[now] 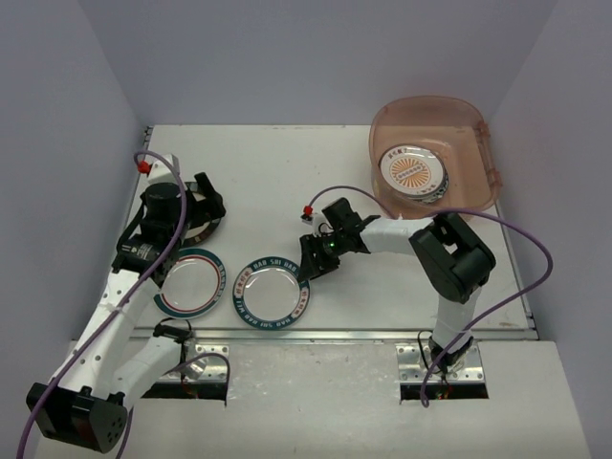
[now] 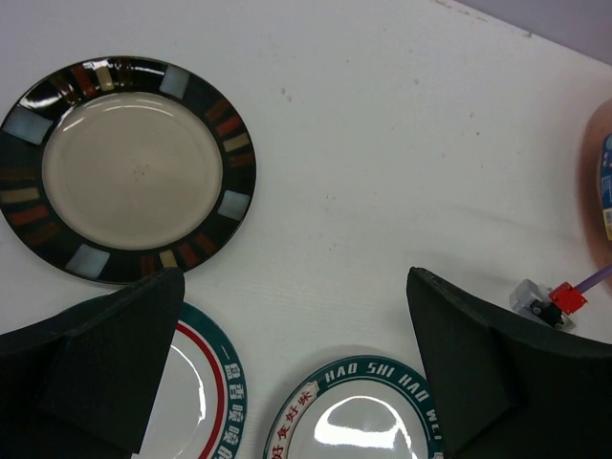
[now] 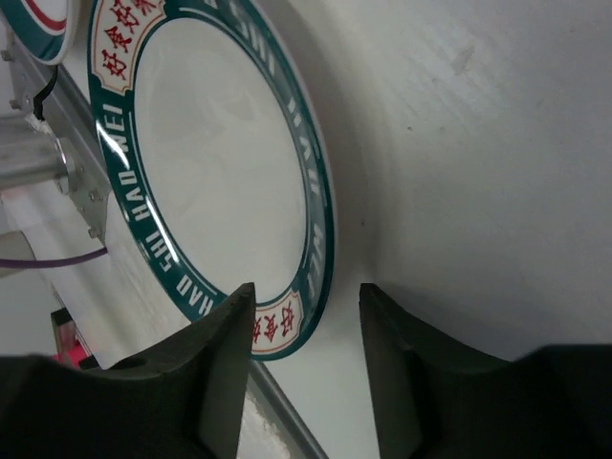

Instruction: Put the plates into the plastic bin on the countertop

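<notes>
The plastic bin [image 1: 475, 134] stands at the back right and holds an orange sunburst plate [image 1: 413, 170] on top of others. Three plates lie on the countertop [image 1: 277, 172]: a black-rimmed one [image 2: 134, 167] partly under my left gripper [image 1: 210, 204], a white one with a green-and-red rim [image 1: 191, 283], and a green-rimmed "HAO SHI" plate [image 1: 273, 292]. My left gripper [image 2: 296, 335] is open and empty above the counter. My right gripper [image 1: 309, 260] is open, and its fingers [image 3: 225, 363] straddle the right rim of the "HAO SHI" plate [image 3: 210, 163].
A metal rail [image 1: 316, 335] runs along the countertop's front edge, just in front of the two front plates. Purple cables loop off both arms. Grey walls close in the left, back and right sides.
</notes>
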Robot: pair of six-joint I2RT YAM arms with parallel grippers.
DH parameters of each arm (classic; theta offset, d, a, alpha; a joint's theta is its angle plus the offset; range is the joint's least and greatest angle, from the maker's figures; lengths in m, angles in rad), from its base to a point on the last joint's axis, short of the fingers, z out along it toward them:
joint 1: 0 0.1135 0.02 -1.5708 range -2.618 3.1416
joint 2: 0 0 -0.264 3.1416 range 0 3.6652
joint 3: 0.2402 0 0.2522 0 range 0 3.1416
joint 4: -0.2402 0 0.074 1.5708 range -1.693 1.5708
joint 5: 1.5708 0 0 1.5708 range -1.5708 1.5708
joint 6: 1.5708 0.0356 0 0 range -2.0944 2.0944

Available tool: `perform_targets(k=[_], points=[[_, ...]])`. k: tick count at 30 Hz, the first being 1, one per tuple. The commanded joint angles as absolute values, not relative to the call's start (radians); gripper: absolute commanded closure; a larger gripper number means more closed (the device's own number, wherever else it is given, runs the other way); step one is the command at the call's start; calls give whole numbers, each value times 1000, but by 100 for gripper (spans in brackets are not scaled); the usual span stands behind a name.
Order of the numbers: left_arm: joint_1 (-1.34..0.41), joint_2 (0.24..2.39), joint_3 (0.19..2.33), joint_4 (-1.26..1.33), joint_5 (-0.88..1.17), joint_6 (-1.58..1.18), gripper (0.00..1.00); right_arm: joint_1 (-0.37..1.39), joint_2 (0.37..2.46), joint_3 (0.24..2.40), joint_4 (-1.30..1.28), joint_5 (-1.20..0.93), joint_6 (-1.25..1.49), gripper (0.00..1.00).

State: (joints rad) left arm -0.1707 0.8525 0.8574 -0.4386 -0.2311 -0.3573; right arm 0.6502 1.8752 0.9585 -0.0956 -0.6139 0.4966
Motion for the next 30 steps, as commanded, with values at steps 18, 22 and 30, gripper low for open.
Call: perform_targets(k=[18,22,30], points=[[-167,782,841,-366,-155,-316,0,483,1642,867,107,-650,687,100],[-167,784,839,-364,-148,-319,0,308,1509,928,36,-668,727,100],[-167,781,836,-360,-144,-319,0,42,1274,923,28,-342,1018,100]])
